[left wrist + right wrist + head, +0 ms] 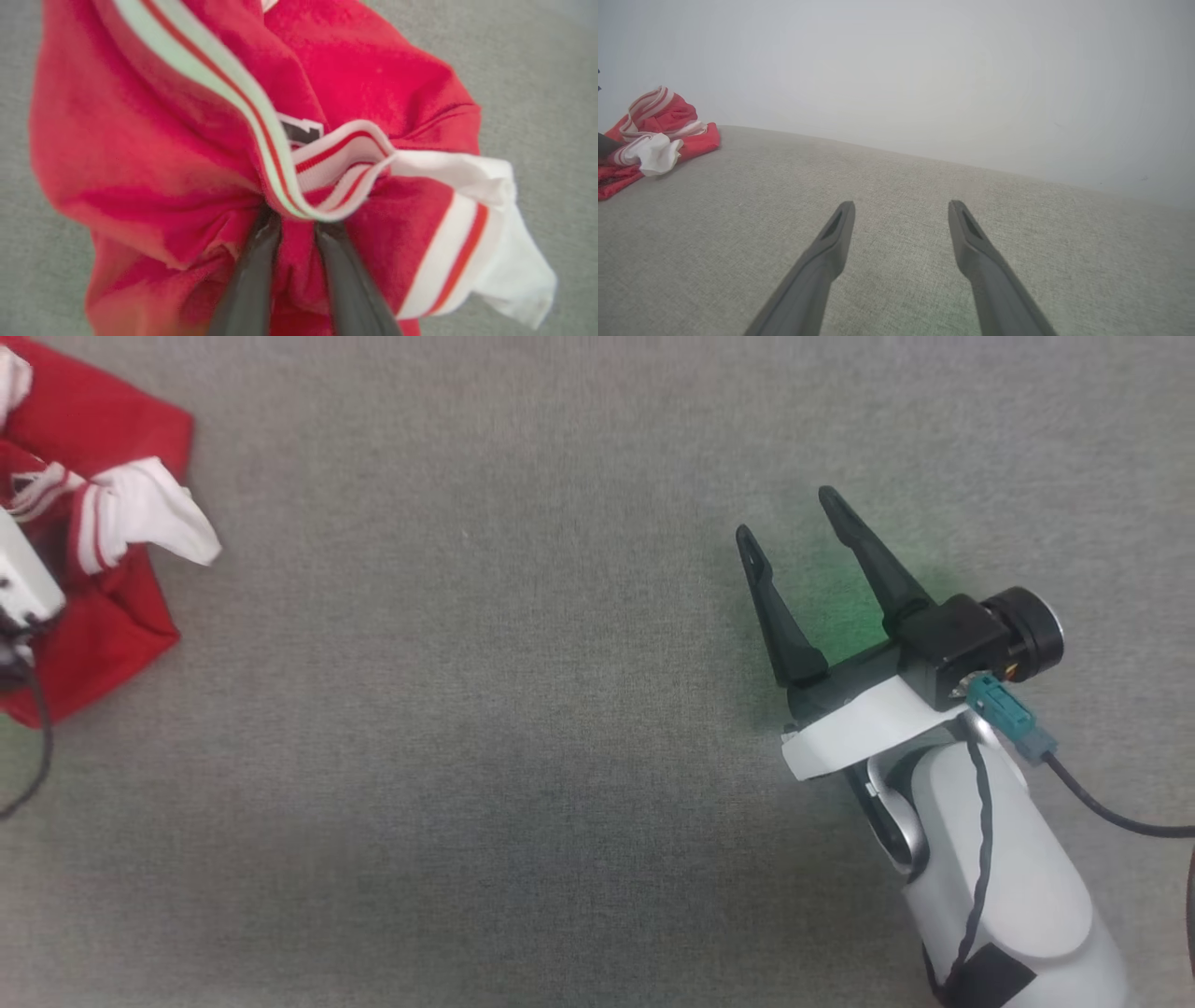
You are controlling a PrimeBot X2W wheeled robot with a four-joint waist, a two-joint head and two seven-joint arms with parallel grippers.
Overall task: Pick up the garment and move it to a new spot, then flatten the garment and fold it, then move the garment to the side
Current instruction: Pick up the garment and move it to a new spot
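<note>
The garment (103,439) is a crumpled red shirt with a white sleeve end and red-and-white striped trim, lying at the far left of the grey surface. In the left wrist view the garment (154,140) is bunched up close, and my left gripper (296,219) has its two dark fingers (257,270) pinched on a fold of red fabric, tips hidden under the striped trim. My right gripper (787,515) hovers open and empty over bare surface at the right, far from the shirt. The right wrist view has the garment (668,116) at its far left and the right gripper (901,205) wide apart.
A grey woven surface (485,709) stretches between the shirt and the right arm. A plain pale wall (924,70) rises behind the surface's far edge. The left wrist's white housing (23,574) and a dark cable (37,747) sit at the left edge.
</note>
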